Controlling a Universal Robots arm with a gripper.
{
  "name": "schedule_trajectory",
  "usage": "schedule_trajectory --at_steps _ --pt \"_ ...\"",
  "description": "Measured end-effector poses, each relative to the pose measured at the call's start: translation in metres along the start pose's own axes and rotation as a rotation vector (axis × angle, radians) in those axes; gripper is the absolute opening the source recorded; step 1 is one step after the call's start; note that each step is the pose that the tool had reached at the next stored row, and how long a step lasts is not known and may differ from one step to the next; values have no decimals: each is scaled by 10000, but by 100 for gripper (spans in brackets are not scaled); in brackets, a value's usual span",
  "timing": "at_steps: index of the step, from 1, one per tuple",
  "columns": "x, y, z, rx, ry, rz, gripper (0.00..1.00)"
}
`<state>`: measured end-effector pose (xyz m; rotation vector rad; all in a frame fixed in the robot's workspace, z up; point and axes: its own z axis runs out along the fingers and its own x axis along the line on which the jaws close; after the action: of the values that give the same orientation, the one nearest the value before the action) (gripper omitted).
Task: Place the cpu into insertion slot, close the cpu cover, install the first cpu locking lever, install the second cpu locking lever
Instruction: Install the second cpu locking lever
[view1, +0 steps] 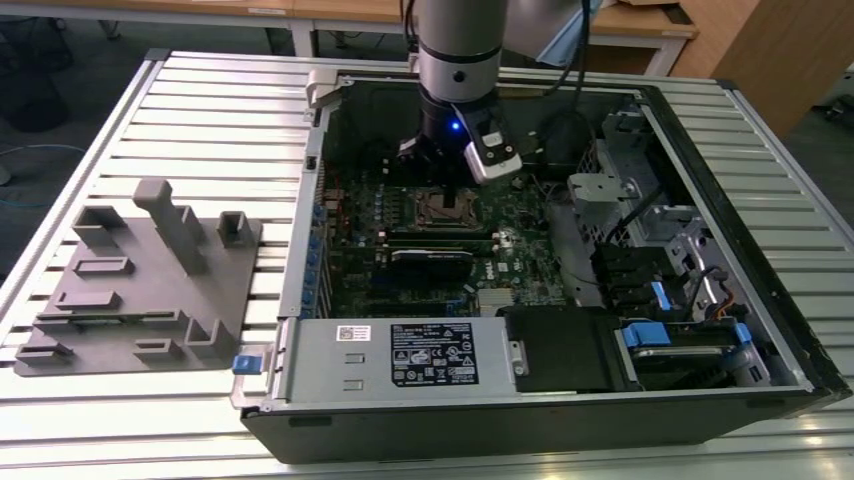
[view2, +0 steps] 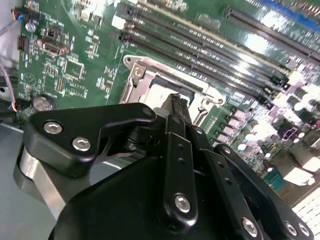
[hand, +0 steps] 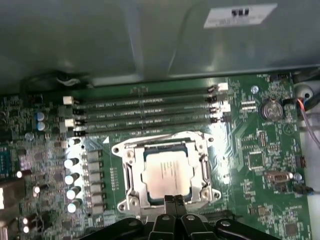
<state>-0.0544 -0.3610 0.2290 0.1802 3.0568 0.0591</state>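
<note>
Resting flat in the square dark insertion slot (hand: 167, 172) with its silvery metal rim, the small dull silver-grey square cpu (hand: 166, 174) was seen at lower centre of the first wrist view, its edges lined up with the socket's sides. Being square, it showed no long axis. The thin silver cpu cover (hand: 131, 155) framed the chip, though whether it was latched could not be told. The long black memory slots (hand: 145, 112) ran across the green circuit board (hand: 260, 160) just beside the socket. The black gripper (hand: 174, 201) was poised at the socket's edge, fingers (hand: 170, 200) drawn together, nothing seen between them.
</note>
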Motion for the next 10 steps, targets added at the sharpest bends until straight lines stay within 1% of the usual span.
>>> schedule_trajectory --at_steps 3,10 --pt "-6 -46 -2 0 0 -1 11" --pt "-13 -110 -4 0 0 0 11"
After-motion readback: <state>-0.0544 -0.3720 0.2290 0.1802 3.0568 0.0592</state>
